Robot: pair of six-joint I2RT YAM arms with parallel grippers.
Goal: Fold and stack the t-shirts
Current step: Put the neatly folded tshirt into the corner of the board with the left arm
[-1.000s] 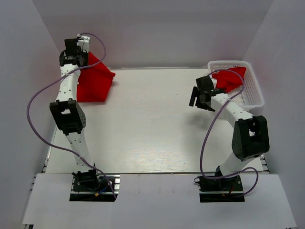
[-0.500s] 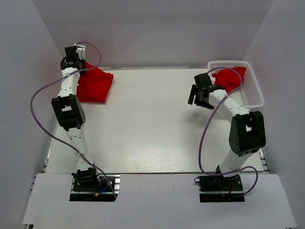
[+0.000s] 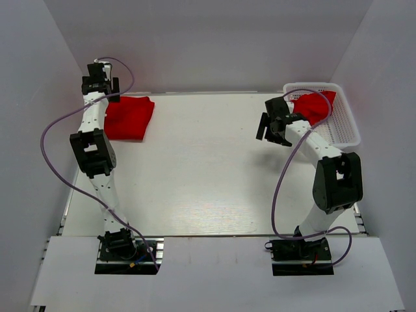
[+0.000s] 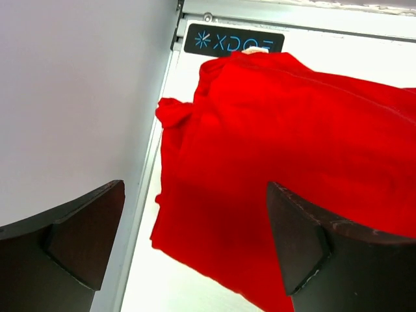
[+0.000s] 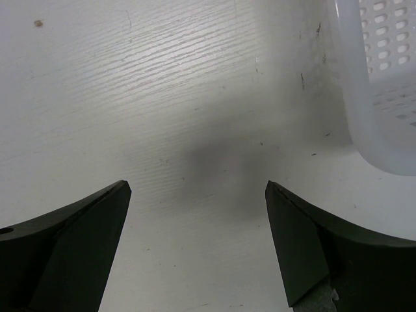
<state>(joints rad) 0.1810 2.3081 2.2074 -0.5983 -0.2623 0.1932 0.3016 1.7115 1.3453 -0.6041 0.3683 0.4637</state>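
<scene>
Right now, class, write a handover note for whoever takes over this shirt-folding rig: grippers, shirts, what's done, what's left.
Left gripper: open, empty, above the folded red shirt at the far-left corner of the table.
Right gripper: open, empty, over bare tabletop beside the basket.
Done: one shirt folded.
Left: fold the crumpled red shirt in the basket and stack it.
</scene>
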